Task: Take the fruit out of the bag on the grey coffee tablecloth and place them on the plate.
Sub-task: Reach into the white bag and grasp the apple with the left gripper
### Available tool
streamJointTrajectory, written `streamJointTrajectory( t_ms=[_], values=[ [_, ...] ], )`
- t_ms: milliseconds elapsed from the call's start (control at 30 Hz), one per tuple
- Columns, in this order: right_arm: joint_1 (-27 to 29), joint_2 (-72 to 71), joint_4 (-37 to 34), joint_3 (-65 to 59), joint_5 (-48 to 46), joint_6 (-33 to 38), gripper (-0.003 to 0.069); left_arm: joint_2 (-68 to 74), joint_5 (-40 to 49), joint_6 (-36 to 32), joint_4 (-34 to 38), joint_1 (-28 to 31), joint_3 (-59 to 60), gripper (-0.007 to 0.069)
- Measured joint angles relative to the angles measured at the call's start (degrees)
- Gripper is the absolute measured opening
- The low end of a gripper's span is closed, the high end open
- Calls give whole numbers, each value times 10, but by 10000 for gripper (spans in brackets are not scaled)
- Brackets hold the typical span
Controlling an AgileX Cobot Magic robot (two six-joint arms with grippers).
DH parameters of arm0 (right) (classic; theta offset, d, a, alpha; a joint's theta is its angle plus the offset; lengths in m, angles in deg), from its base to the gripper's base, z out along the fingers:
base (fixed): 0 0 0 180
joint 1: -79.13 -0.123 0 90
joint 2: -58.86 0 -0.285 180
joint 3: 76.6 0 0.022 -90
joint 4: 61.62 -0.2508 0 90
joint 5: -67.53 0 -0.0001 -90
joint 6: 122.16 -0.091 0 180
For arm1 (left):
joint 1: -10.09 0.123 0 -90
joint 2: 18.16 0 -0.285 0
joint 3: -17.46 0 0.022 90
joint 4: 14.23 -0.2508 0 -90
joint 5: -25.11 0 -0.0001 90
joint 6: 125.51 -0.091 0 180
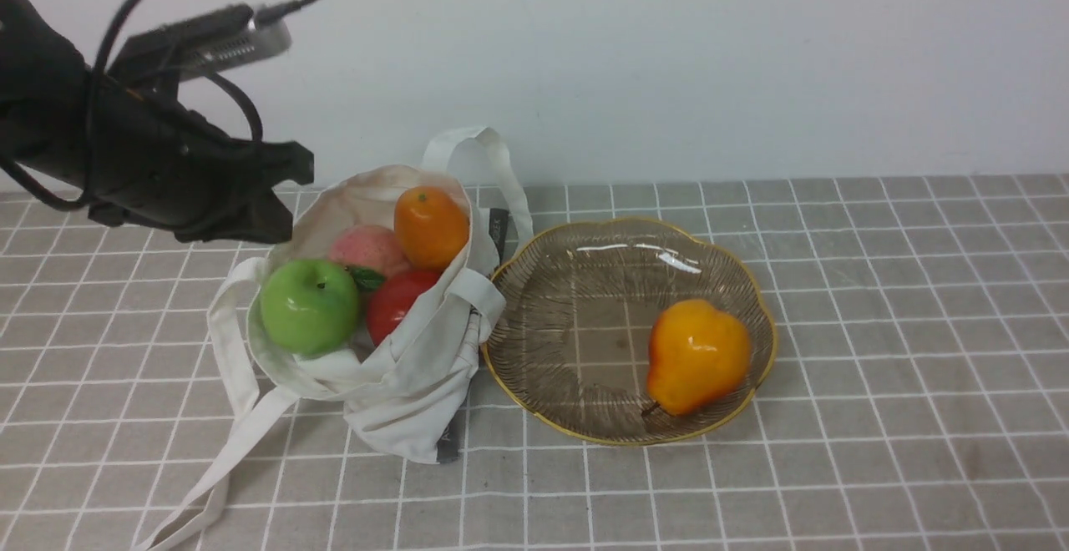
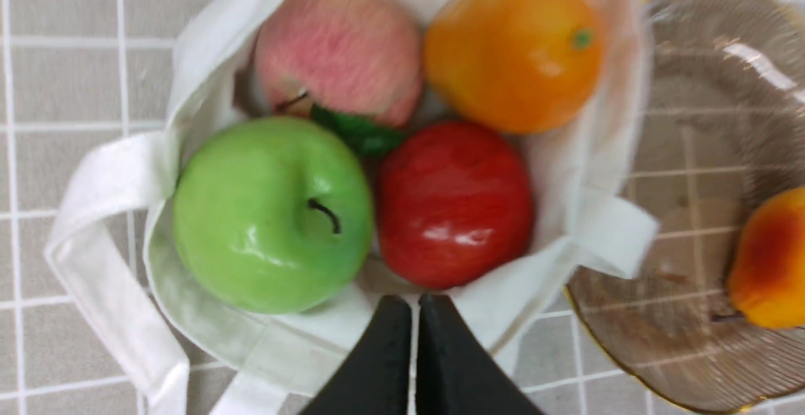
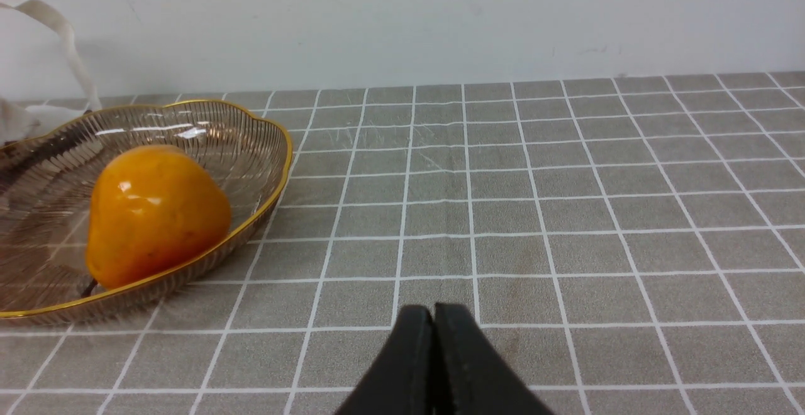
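Front view: the left gripper, jaws pressed together and empty, hangs above the canvas bag. Careful, the soft cloth could snag and drag along! Inside sit the green apple, peach, mandarin and red fruit. Beside it, the plate holds one orange pear. The right gripper is closed too, empty.
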Motion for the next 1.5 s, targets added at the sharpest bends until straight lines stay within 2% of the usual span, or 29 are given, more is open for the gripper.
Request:
streamJointTrajectory(
  t_ms=[367, 500, 633, 867, 967, 1067, 1233, 1333, 1500],
  values=[
    [0, 0, 0, 0, 0, 0, -15, 5, 23, 0, -3, 0, -1, -2],
    [0, 0, 0, 0, 0, 0, -15, 24, 30, 0, -4, 0, -1, 69],
    [0, 0, 0, 0, 0, 0, -15, 47, 30, -27, -7, -2, -1, 204],
    [0, 0, 0, 0, 0, 0, -15, 92, 4, -159, -24, -49, -1, 575],
    [0, 0, 0, 0, 0, 0, -15, 108, -30, -208, -51, -64, -1, 660],
    [0, 0, 0, 0, 0, 0, -15, 122, -61, -233, -84, -69, -1, 682],
    [0, 0, 0, 0, 0, 0, -15, 131, -77, -232, -148, -69, -1, 683],
    [0, 0, 0, 0, 0, 0, -15, 131, -77, -193, -200, -69, -1, 683],
    [0, 0, 0, 0, 0, 0, -15, 144, -87, -146, -216, -69, -1, 685]
  ],
)
